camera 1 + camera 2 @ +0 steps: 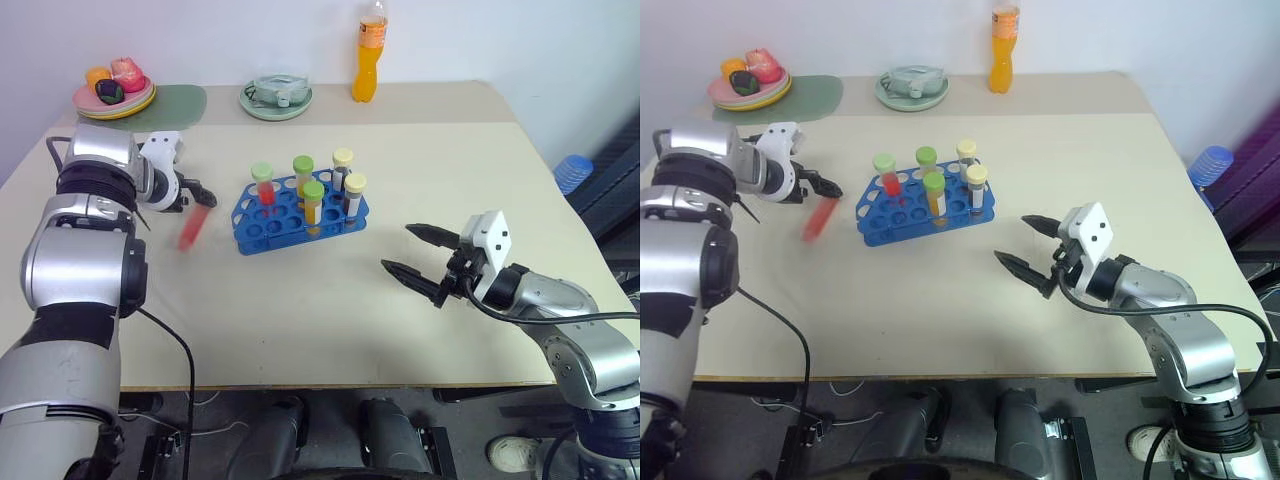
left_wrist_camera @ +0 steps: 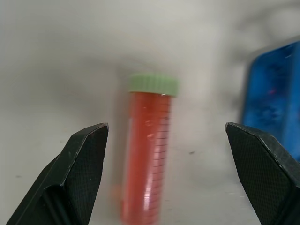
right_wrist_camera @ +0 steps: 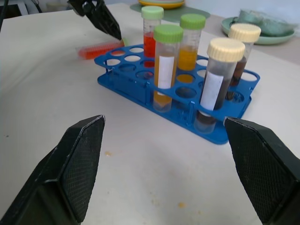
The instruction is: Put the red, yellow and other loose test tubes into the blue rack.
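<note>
A loose test tube (image 1: pixel 193 228) with red liquid and a pale green cap lies blurred on the table, just left of the blue rack (image 1: pixel 270 228). My left gripper (image 1: pixel 203 191) hovers open right above its capped end. In the left wrist view the red tube (image 2: pixel 150 159) lies between the wide-spread fingers (image 2: pixel 84 159), touching neither. Several capped tubes stand upright in the rack: red, yellow-orange and dark brown. My right gripper (image 1: pixel 398 248) hangs open over bare table to the right of the rack, pointing at it, nothing held.
At the table's far edge stand a tall orange drink bottle (image 1: pixel 369 55), a round pale green dish (image 1: pixel 276 97) and stacked plates with toy fruit (image 1: pixel 113 92) on a green mat. A blue object (image 1: pixel 572 172) sits off the table's right side.
</note>
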